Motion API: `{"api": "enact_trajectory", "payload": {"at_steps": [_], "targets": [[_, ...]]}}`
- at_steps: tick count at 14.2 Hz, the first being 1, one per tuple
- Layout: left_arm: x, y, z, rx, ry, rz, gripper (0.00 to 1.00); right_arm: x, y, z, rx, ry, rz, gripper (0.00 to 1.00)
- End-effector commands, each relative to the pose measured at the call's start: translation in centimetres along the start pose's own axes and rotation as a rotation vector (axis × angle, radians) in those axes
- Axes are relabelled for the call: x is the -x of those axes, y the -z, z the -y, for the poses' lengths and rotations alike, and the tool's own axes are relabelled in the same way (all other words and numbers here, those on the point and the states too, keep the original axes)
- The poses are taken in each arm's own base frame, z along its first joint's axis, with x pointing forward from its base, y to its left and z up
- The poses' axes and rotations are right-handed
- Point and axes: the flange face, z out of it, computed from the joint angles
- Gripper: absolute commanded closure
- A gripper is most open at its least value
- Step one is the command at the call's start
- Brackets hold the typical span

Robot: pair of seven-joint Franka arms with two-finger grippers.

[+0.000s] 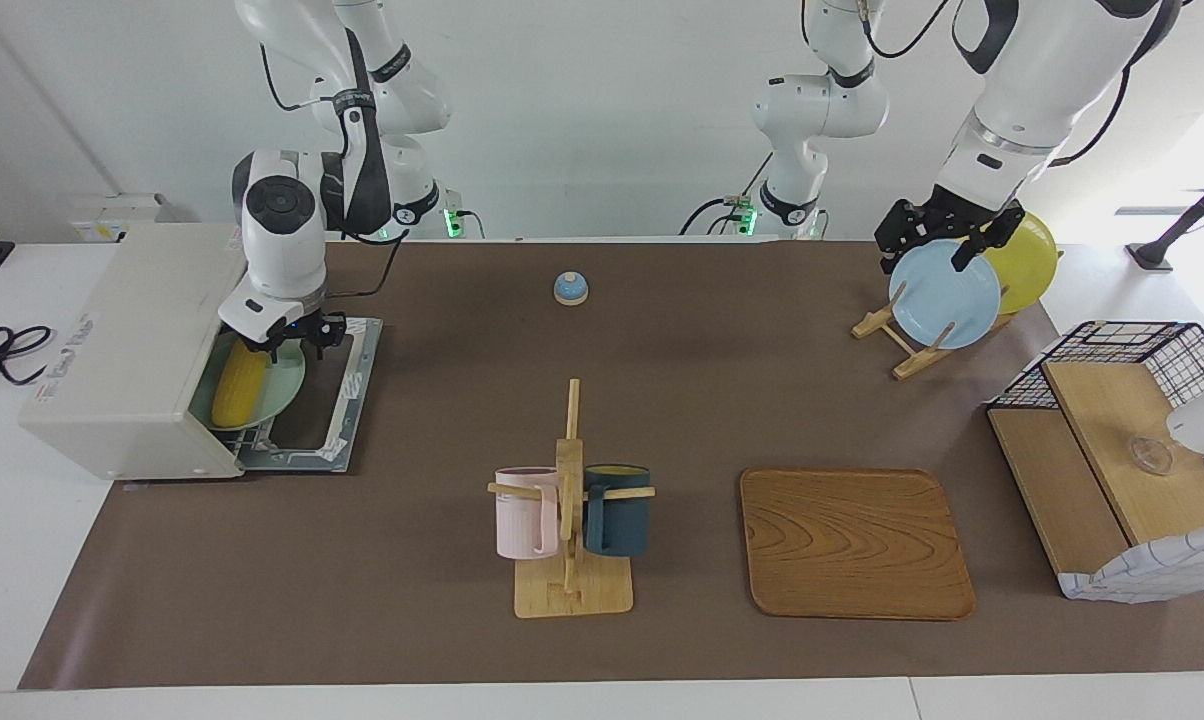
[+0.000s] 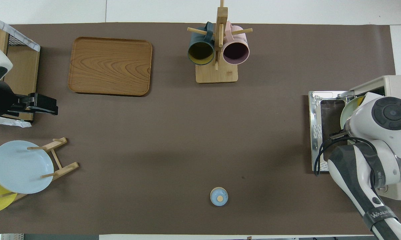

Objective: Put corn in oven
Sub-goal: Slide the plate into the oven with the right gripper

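The yellow corn (image 1: 239,385) lies on a pale green plate (image 1: 284,385) that rests on the rack in the mouth of the off-white oven (image 1: 132,340), partly under its roof. The oven's glass door (image 1: 347,390) is dropped flat on the mat. My right gripper (image 1: 284,338) is at the end of the plate and corn nearer to the robots, just in front of the oven's opening. In the overhead view the right arm hides the corn; only the plate's rim (image 2: 348,108) and the oven (image 2: 397,83) show. My left gripper (image 1: 937,250) waits high between the plate rack and the basket shelf.
A mug rack (image 1: 570,510) with a pink and a dark blue mug stands mid-table. A wooden tray (image 1: 855,545) lies beside it. A small blue dome (image 1: 571,288) sits near the robots. A blue plate (image 1: 944,295) and a yellow plate (image 1: 1027,260) stand in a rack. A wire-and-wood basket shelf (image 1: 1112,450) stands at the left arm's end.
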Motion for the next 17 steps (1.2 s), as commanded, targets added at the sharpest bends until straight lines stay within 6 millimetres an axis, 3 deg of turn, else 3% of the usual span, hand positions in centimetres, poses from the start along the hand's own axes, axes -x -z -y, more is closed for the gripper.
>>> {"api": "enact_trajectory", "payload": {"at_steps": [1,4,6,7,10,12,14,17], "targets": [[0.1,0.3,0.4,-0.012,-0.001,0.001,0.00,0.4,0.6,0.0,0.011,0.023,-0.007,0.17],[0.1,0.3,0.4,-0.012,-0.001,0.001,0.00,-0.2,1.2,0.0,-0.001,0.013,-0.014,0.19],[0.1,0.3,0.4,-0.012,-0.001,0.001,0.00,-1.4,2.4,1.8,-0.036,0.020,-0.042,0.29],[0.1,0.3,0.4,-0.012,-0.001,0.003,0.00,-1.6,2.6,2.4,-0.055,0.016,-0.046,0.40],[0.1,0.3,0.4,-0.012,-0.001,0.003,0.00,-2.2,4.1,6.9,-0.061,0.012,-0.054,0.96],[0.1,0.3,0.4,-0.012,-0.001,0.003,0.00,-2.1,3.8,8.0,-0.060,0.016,-0.042,1.00],[0.1,0.3,0.4,-0.012,-0.001,0.001,0.00,-2.2,3.1,11.0,-0.057,-0.008,-0.029,1.00],[0.1,0.3,0.4,-0.012,-0.001,0.001,0.00,-1.8,1.4,12.3,-0.061,-0.094,-0.011,1.00]]}}
